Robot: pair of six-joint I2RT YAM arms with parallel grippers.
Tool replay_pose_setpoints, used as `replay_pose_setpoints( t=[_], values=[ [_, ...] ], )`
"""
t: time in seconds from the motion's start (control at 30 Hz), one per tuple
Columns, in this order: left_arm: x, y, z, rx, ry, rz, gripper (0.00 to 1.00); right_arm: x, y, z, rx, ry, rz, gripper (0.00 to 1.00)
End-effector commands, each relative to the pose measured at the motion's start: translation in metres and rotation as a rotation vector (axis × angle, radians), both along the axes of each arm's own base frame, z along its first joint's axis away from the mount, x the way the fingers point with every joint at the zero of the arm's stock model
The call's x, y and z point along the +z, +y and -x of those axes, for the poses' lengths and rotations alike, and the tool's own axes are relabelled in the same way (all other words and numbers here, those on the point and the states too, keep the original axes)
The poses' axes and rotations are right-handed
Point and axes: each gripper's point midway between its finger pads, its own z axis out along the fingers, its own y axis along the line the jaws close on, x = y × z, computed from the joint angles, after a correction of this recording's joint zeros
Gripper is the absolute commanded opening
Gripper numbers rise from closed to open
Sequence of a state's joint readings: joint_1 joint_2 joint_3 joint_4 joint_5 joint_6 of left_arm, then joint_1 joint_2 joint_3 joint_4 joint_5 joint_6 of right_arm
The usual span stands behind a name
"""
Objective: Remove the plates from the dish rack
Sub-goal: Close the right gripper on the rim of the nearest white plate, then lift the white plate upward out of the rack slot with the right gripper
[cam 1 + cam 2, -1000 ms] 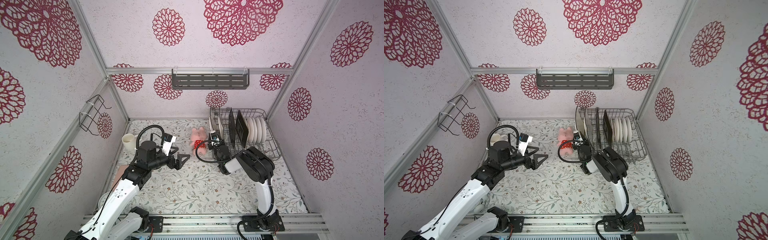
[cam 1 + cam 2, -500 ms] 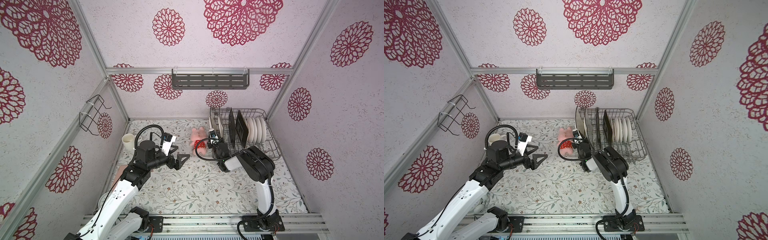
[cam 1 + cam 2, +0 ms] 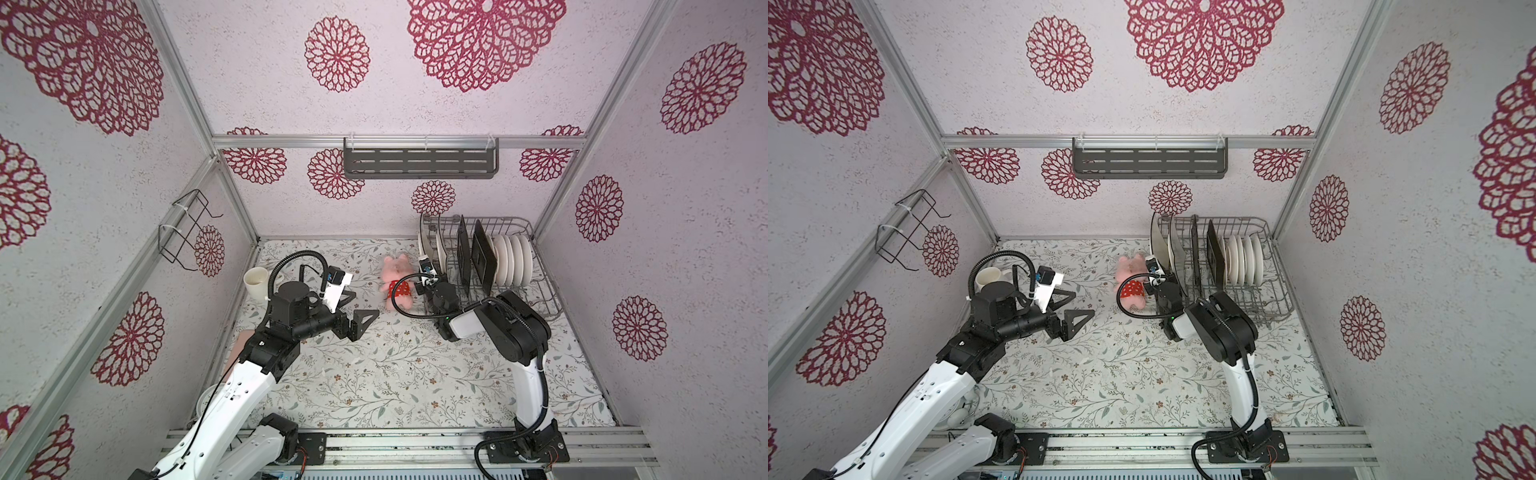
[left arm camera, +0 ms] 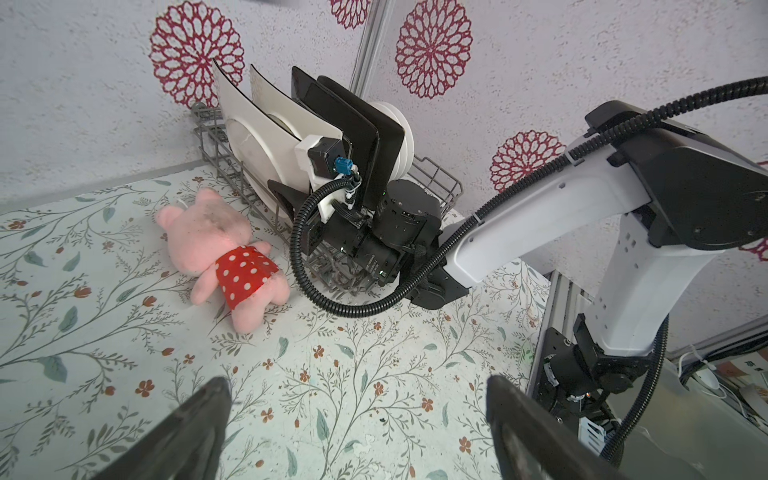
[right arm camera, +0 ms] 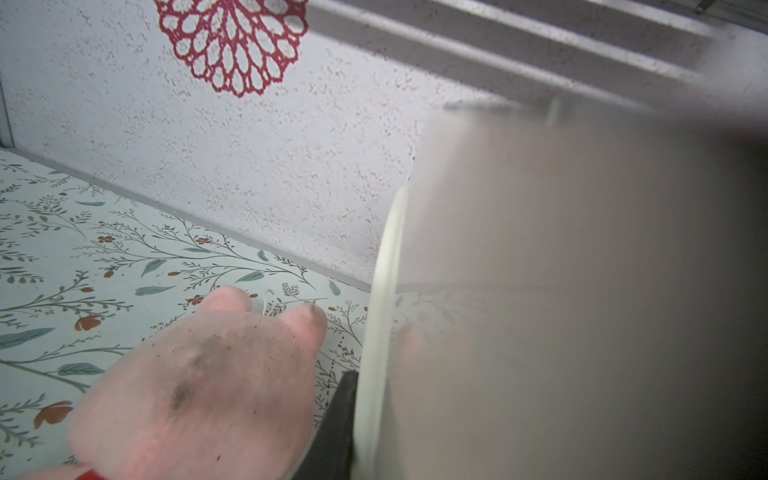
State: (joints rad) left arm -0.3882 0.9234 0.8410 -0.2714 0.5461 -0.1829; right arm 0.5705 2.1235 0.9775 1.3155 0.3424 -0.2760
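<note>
The grey wire dish rack [image 3: 540, 291] [image 3: 1281, 299] stands at the back right. Upright in it are two cream square plates [image 3: 440, 249], two dark square plates [image 3: 482, 257] and several round white plates [image 3: 513, 259]. My right gripper [image 3: 430, 282] [image 5: 370, 415] is at the rack's left end, on the lower edge of the outermost cream plate [image 3: 423, 245] [image 4: 249, 137] [image 5: 384, 291]. One dark finger [image 5: 340, 415] lies flat against the plate; the other is hidden behind it. My left gripper [image 3: 365, 305] [image 4: 355, 386] hovers open and empty over the mat, left of centre.
A pink plush pig [image 3: 399, 282] in a red dotted dress lies on the mat right beside the rack and my right gripper. A white mug [image 3: 257, 281] stands at the far left. A dark slotted shelf [image 3: 419, 163] and a black wire holder [image 3: 183, 232] hang on the walls.
My right gripper's jaws have narrowed onto the outermost cream plate's edge. The left arm has stayed almost still, its jaws wide.
</note>
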Motion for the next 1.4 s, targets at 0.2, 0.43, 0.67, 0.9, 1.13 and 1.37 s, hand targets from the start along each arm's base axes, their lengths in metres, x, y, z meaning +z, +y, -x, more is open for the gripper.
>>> replay_pose_setpoints(
  t=[0.2,0.43,0.67,0.9,1.13,1.37],
  values=[
    [0.005,0.002,0.006,-0.005,-0.038,-0.006,0.97,0.04,0.006,-0.001,0.035,-0.062,-0.006,0.13],
    [0.004,0.004,0.008,0.001,-0.049,-0.006,0.97,0.052,0.004,0.002,0.033,-0.078,-0.004,0.11],
    [0.004,0.006,0.01,0.011,-0.063,-0.006,0.97,0.065,0.003,0.004,0.033,-0.093,-0.011,0.05],
    [0.004,0.009,0.013,0.022,-0.065,-0.005,0.97,0.077,-0.001,0.007,0.027,-0.118,-0.024,0.03],
    [0.006,0.012,0.016,0.037,-0.074,0.002,0.97,0.091,-0.002,0.013,0.034,-0.163,-0.042,0.02],
    [0.001,0.014,0.017,0.042,-0.064,-0.004,0.97,0.108,0.001,0.017,0.065,-0.21,-0.081,0.01]
  ],
)
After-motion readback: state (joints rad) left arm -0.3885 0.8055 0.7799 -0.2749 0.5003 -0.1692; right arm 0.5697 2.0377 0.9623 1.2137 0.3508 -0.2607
